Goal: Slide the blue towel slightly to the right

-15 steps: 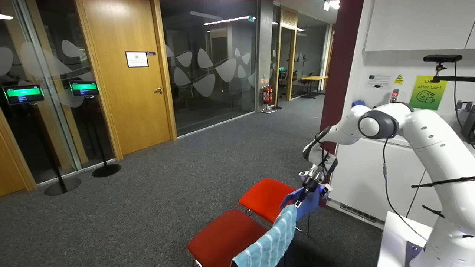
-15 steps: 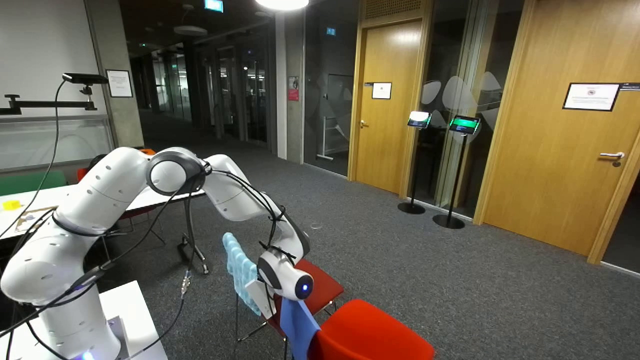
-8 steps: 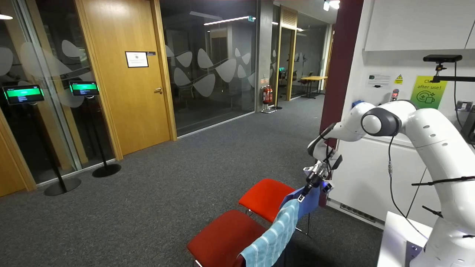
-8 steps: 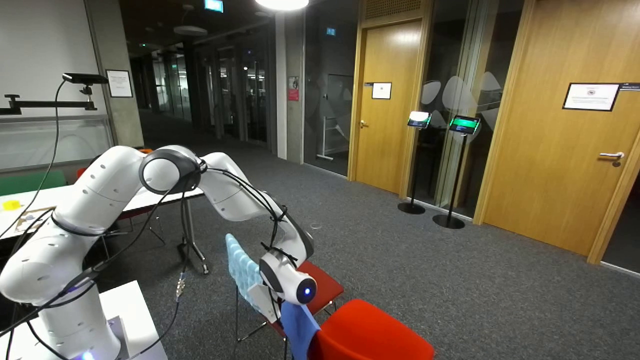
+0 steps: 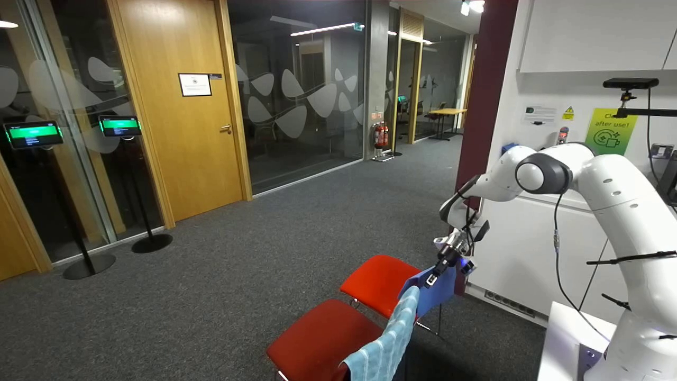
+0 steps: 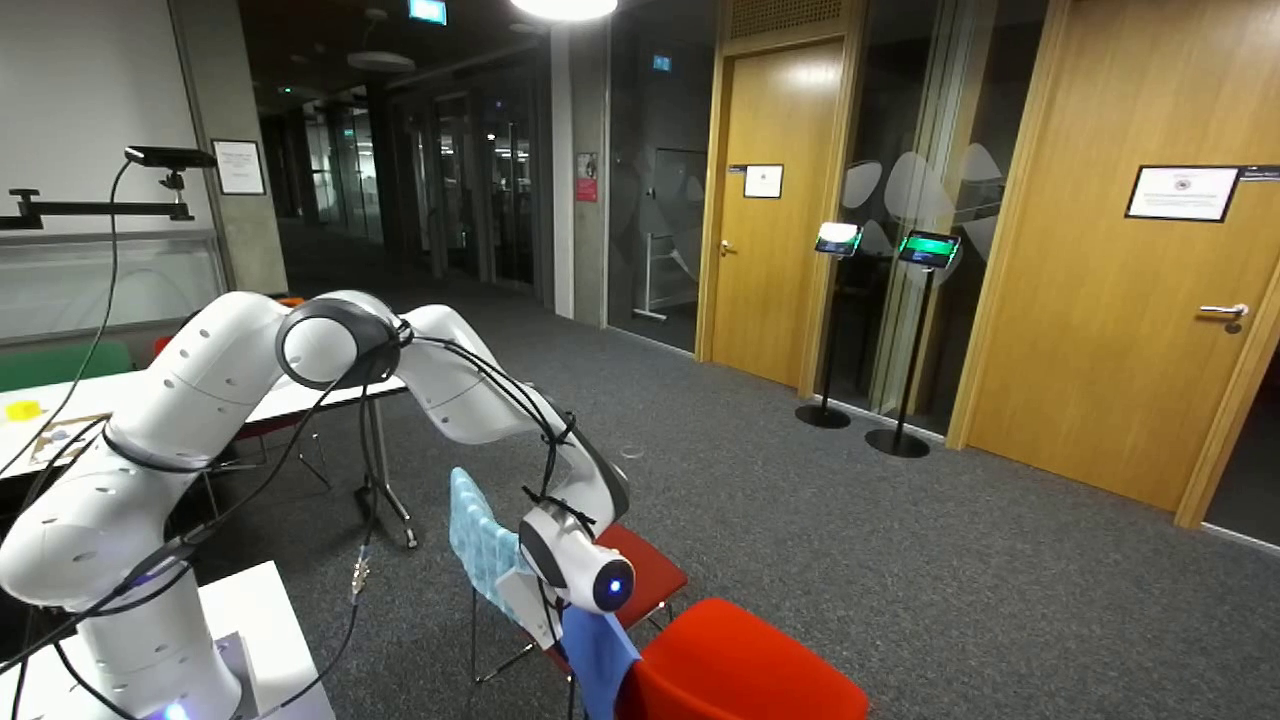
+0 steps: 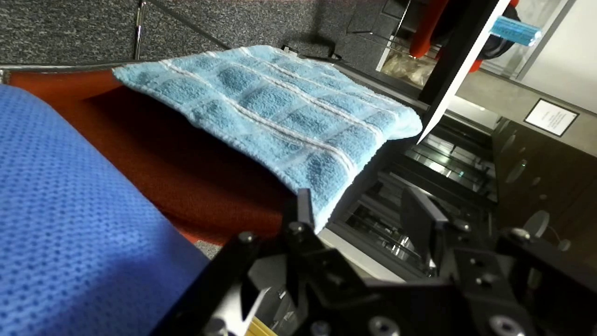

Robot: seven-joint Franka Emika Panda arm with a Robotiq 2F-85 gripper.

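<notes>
The plain royal-blue cloth towel (image 7: 70, 224) hangs over the back of the bright red chair (image 6: 750, 655), left of the black two-fingered gripper (image 7: 361, 205) in the wrist view; the gripper's fingers stand apart, empty.

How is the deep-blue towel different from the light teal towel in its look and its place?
Colour: the blue towel is deep blue, while the teal towel is paler.
Surface: the blue towel shows small dots, no stripes; the teal towel looks fluffy, with white stripes.
Place: the blue towel hangs on the brighter red chair; the teal towel on the darker red chair.
Each is draped over the back of its chair.
</notes>
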